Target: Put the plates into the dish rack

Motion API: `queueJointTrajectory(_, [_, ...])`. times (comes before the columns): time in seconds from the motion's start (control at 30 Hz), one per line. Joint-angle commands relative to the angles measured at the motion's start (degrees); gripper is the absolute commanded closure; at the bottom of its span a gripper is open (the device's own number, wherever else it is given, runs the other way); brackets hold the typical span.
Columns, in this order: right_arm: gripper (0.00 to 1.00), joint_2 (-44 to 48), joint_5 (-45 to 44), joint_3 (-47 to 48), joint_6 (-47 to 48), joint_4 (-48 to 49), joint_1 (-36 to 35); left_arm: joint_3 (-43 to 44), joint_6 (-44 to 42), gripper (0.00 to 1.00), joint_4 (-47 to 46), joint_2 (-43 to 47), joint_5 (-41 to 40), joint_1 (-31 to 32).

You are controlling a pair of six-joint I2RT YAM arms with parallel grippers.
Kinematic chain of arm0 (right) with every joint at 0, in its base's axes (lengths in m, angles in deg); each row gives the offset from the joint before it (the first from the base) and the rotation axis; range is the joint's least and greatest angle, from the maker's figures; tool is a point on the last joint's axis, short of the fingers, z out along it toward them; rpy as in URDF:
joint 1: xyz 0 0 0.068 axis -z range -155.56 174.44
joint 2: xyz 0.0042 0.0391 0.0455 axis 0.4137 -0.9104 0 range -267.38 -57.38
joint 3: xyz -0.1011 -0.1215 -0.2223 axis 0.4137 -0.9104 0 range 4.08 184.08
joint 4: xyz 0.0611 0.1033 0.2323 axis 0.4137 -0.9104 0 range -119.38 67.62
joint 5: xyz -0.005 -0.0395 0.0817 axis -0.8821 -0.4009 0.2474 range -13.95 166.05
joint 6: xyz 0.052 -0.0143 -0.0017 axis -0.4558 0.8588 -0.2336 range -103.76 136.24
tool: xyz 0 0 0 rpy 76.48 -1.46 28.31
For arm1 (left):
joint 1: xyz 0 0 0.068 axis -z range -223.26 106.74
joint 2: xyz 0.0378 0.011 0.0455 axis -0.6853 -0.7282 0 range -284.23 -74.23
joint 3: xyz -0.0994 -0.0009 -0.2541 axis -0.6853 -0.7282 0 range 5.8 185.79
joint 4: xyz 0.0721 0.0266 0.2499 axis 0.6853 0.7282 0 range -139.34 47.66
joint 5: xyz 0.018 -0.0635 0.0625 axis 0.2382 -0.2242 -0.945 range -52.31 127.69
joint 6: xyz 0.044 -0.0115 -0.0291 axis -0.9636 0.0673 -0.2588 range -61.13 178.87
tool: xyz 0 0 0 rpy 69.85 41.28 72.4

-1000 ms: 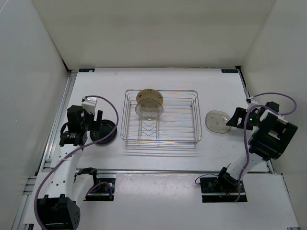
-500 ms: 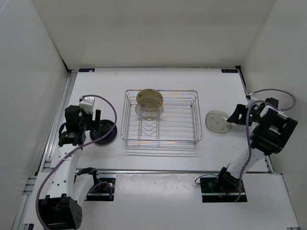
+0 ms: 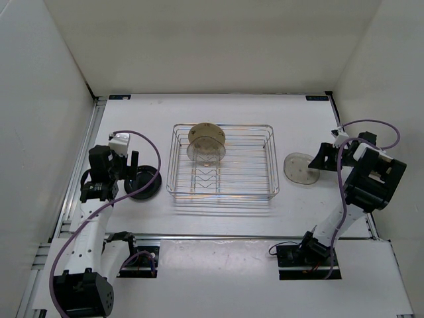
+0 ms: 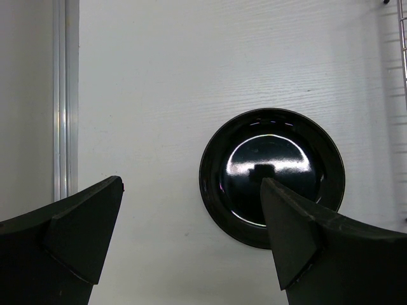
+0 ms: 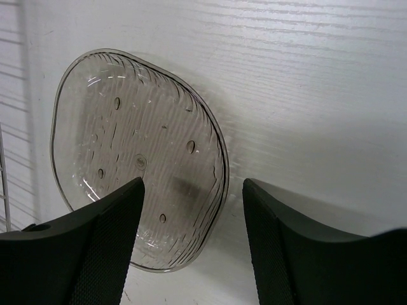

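Plates: two racked, two flat on the table, with grip notes

We count four. In the top view the tan plate [image 3: 207,134] and one smoky-grey plate [image 3: 204,153] stand on edge at the upper left of the dish rack [image 3: 248,165], which sits mid-frame. The black plate [image 3: 144,183] lies flat on the table [image 3: 232,218] just left of the rack. The second smoky-grey plate [image 3: 299,167] lies flat to the right of it, apart from the wire.

Left gripper [image 4: 191,190]: jaws spread wide, bare table and the left part of the black plate showing between them. In its wrist view the black plate sits right of centre, and one finger crosses its lower right rim. Whether it touches, we cannot tell.

Right gripper [image 5: 192,187]: jaws apart, straddling the rim of the second smoky-grey plate, one finger over the dish and the other over the table outside it. No pinch visible.

Handling, our judgement: small, stiff, light pieces. The black one is glossy with mirror highlights, so likely slick. The grey one is ribbed, which may help the pads bite. We cannot tell glass from plastic, so we treat it as breakable. Lying flat, each offers only its raised rim: one finger inside, one outside, squeeze across the lip, then tip it upright for the V dividers [image 3: 207,177]. A shallow hold risks the plate swinging or slipping out.
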Motion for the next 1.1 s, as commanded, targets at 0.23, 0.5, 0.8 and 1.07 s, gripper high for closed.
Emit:
queueJointTrajectory(0.23, [0.45, -0.7, 0.4, 0.0, 0.9, -1.3, -0.2, 2.6, 0.9, 0.00, 0.3, 0.9, 1.3, -0.3])
queueJointTrajectory(0.5, [0.57, 0.4, -0.1, -1.1, 1.4, -1.3, -0.2, 2.6, 0.9, 0.00, 0.8, 1.9, 1.3, -0.3])
queueJointTrajectory(0.8, [0.62, 1.9, -0.1, -2.8, 1.4, -1.3, 0.9, 2.6, 0.9, 0.00, 0.8, 2.5, 1.3, -0.3])
queueJointTrajectory(1.07, [0.74, 2.5, -0.1, -3.9, 1.4, -0.1, 2.0, 2.6, 0.9, 0.00, 1.3, 3.0, 1.3, -0.8])
